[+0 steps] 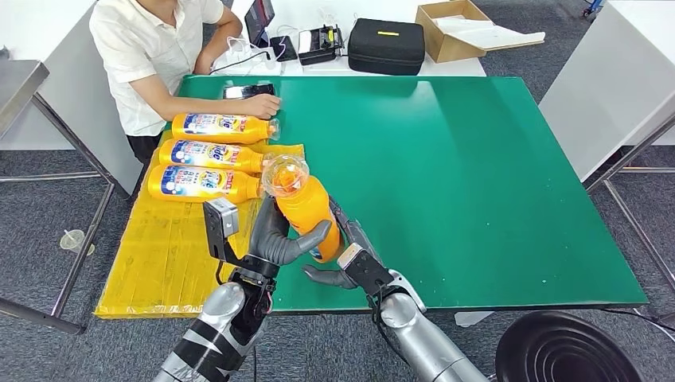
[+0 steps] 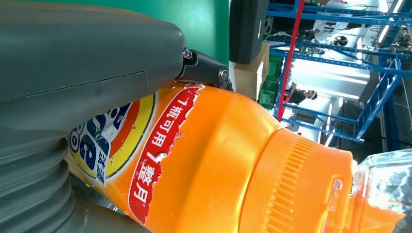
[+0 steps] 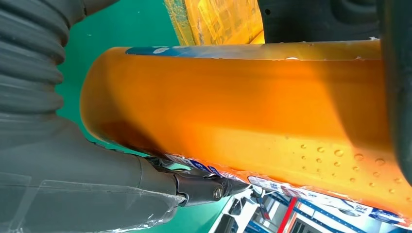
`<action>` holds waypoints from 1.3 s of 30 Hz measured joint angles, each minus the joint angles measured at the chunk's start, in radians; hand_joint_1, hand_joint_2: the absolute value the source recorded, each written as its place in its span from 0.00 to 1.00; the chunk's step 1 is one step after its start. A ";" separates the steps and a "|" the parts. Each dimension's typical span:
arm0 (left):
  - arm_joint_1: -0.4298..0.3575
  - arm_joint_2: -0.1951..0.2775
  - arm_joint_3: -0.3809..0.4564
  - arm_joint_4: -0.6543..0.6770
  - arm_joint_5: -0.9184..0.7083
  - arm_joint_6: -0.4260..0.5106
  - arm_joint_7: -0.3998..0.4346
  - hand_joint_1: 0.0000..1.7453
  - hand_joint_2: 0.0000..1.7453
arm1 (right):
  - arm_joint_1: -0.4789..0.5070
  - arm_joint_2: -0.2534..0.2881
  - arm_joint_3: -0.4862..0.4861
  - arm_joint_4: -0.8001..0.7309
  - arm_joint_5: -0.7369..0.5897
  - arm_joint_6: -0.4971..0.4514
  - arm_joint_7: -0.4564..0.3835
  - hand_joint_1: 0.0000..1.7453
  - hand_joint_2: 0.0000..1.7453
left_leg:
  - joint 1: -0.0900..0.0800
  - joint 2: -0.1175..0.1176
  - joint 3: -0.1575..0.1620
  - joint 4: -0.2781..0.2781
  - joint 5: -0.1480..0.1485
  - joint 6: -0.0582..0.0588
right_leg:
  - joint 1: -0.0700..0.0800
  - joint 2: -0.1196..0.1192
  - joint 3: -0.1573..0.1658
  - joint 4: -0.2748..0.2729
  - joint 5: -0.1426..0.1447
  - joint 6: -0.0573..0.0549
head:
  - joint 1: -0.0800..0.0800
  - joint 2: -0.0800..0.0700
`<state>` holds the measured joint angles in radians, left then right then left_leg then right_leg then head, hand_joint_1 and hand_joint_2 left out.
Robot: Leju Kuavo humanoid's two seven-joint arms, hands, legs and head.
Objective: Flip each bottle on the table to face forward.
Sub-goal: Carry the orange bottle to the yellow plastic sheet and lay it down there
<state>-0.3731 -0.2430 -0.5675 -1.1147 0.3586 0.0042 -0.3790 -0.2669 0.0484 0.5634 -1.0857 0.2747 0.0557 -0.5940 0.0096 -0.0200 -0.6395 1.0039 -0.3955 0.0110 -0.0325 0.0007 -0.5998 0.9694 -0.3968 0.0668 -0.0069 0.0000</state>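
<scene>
Landmark: green table (image 1: 477, 175).

Surface: green mat top, matte, faint glare toward its far edge. A yellow sheet (image 1: 167, 255) lies over the table's left end and overhangs the near edge. Three orange bottles (image 1: 208, 154) lie on their sides on that sheet, side by side, labels up, caps pointing toward the table's middle.

Held bottle (image 1: 306, 208): lifted above the table's near left part, just beside the yellow sheet, tilted, clear cap toward the far side. Left hand (image 1: 278, 235) grasps its body from the sheet side, thumb wrapped across the front. Right hand (image 1: 350, 259) is open beside it, low on the opposite side, fingers spread, not gripping; torn label edge seen in the left wrist view.

Room: grey carpet floor around the table. A person (image 1: 155, 48) in a white shirt sits at the table's far left corner, one hand resting by a phone (image 1: 248, 91). Beyond the far edge: black case (image 1: 387, 46), open cardboard box (image 1: 458, 28). Black round stool (image 1: 569, 346) off the near right corner.
</scene>
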 joint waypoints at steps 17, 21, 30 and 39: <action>0.003 0.091 0.007 -0.042 -0.511 0.321 -0.007 1.00 1.00 | 0.093 0.010 -0.139 -0.041 0.124 -0.597 -0.087 0.00 0.50 | 0.000 0.000 0.000 0.000 0.000 0.000 | 0.000 0.000 0.000 0.000 0.000 0.000 | 0.000 0.000; 0.022 0.170 0.070 -0.094 -0.679 0.334 0.028 1.00 1.00 | 0.173 0.020 -0.354 -0.142 0.220 -0.669 -0.101 0.00 0.00 | 0.000 0.000 0.000 0.000 0.000 0.000 | 0.000 0.000 -0.001 0.000 0.000 0.000 | 0.000 0.000; 0.035 0.245 0.160 -0.171 -0.790 0.208 0.071 1.00 1.00 | 0.270 0.032 -0.541 -0.257 0.107 -0.670 -0.102 0.00 0.00 | 0.000 0.000 -0.001 0.000 0.000 0.000 | 0.000 0.000 -0.001 0.000 -0.001 0.000 | 0.000 0.000; -0.016 0.313 0.113 -0.108 -1.189 0.155 0.185 1.00 1.00 | 0.277 0.030 -0.554 -0.274 0.039 -0.670 -0.103 0.00 0.00 | 0.000 0.001 0.000 0.000 0.000 0.000 | 0.000 0.000 -0.001 0.000 0.000 0.000 | 0.000 0.000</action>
<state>-0.3892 0.0696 -0.4549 -1.2230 -0.8306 0.1591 -0.1938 0.0097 0.0781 0.0097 -1.3598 0.3141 -0.6146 -0.6966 0.0100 -0.0193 -0.6396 1.0037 -0.3953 0.0106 -0.0321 0.0008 -0.6012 0.9695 -0.3970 0.0667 -0.0067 0.0000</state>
